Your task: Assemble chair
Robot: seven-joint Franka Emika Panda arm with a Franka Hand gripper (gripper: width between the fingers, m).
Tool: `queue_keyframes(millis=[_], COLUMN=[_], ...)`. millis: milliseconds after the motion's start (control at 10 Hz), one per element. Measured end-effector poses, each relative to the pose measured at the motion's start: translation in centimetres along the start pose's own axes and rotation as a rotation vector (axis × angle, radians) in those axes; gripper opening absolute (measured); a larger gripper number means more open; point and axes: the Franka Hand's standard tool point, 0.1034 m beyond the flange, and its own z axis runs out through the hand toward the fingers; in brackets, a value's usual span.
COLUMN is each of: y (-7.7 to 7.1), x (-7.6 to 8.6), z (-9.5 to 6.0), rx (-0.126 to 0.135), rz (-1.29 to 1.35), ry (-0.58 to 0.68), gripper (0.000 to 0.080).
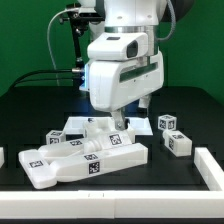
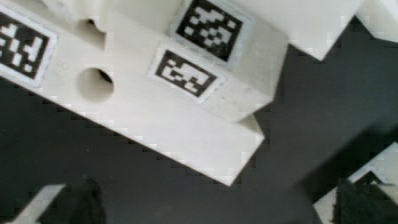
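**Exterior view.** You are looking at the robot arm [image 1: 120,60] reaching down over the middle of the black desk [image 1: 170,178]. Its gripper [image 1: 117,123] is hanging just above the far edge of the chair panel [image 1: 70,165]. This is the largest white chair piece, and it is lying flat toward the exterior view's left with several black-and-white tags facing up. Two small chair blocks [image 1: 168,122] [image 1: 178,143] are sitting on the desk toward the exterior view's right. They are well apart from the panel and to one side of the gripper. A low white rail [image 1: 210,165] is running along the desk's edge on that same side.

**Wrist view.** You are seeing the gripper [image 2: 222,205] with its jaws standing spread wide and nothing being pinched between them. The dark fingertips [image 2: 68,205] are showing only at the picture's edge, one over bare black desk and the other over a white piece. The chair panel [image 2: 160,110] is lying slantwise below the gripper. It is showing a round hole [image 2: 93,85] in its face and a square tag [image 2: 187,72] just beside that hole. One corner of the panel is pointing toward the gap between the fingertips. Neither finger is touching the panel.
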Motion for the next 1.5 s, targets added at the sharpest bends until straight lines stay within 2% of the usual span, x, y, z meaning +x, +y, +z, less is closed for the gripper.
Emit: queue_keyframes(millis=[100, 200, 300, 600, 700, 800, 900, 1100, 1300, 1500], y=[0.8, 0.6, 0.5, 0.5, 0.1, -0.5, -0.4, -0.7, -0.2, -0.2], x=[-0.1, 0.4, 0.0, -0.2, -0.7, -2.3, -3.2, -3.6, -3.2, -3.1], z=[0.1, 0.5, 0.5, 0.6, 1.1, 1.9, 2.6, 4.0, 4.3, 4.3], rx=[-0.006, -0.013, -0.005, -0.004, -0.029, -0.003, 0.021, 0.041, 0.024, 0.024], rz=[-0.148, -0.303, -0.235, -0.234, -0.286, -0.273, -0.26, -0.252, -0.245, -0.247], ry=[-0.02, -0.047, -0.038, -0.038, -0.023, -0.032, -0.041, -0.042, -0.034, -0.033], gripper=[0.0649, 0.0649, 0.0649, 0.0649, 0.0649, 0.0649, 0.0649, 0.0649, 0.0649, 0.0649])
